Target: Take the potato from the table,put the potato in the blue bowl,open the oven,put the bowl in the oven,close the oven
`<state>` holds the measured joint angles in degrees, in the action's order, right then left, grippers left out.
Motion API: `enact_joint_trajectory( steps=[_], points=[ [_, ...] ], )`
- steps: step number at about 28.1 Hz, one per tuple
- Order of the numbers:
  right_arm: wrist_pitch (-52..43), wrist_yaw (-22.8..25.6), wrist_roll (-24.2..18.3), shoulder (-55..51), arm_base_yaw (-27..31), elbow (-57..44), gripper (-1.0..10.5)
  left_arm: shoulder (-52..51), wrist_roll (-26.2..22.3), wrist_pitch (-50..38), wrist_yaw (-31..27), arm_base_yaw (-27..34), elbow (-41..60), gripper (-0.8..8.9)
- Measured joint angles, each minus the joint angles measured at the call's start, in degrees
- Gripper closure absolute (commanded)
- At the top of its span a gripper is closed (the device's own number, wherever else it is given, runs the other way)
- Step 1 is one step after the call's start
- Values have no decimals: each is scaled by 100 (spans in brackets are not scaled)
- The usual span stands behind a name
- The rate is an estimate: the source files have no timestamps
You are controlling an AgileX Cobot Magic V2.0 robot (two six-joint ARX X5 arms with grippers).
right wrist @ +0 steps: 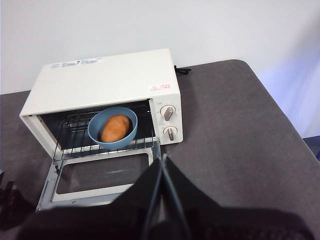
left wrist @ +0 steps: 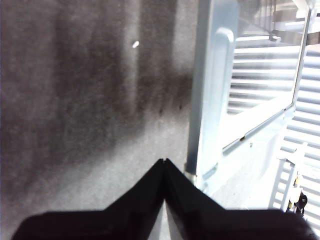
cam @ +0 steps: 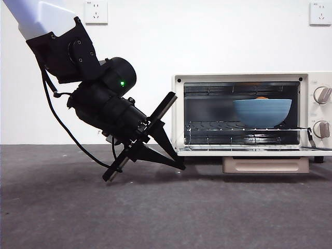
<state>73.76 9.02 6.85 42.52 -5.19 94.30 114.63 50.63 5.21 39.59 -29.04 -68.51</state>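
One step remained: w/ potato (right wrist: 115, 128) & blue bowl (right wrist: 113, 127) inside oven (right wrist: 105, 85), left gripper (cam: 179, 165), closed & empty, sat by the dropped door (right wrist: 100, 176), needing a lift to shut it.

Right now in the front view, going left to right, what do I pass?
Left claw low over the table → oven with its door down → blue bowl holding the potato → the two knobs.
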Motion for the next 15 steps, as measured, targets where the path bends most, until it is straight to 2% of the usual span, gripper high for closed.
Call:
enact_joint_trajectory(
  steps=[8,15],
  points=[
    [0,0,4,0,0,0,959,0,155,-466,46,39,-7,819],
    [-2,0,4,0,0,0,959,2,302,-348,39,107,-439,819]
  ],
)
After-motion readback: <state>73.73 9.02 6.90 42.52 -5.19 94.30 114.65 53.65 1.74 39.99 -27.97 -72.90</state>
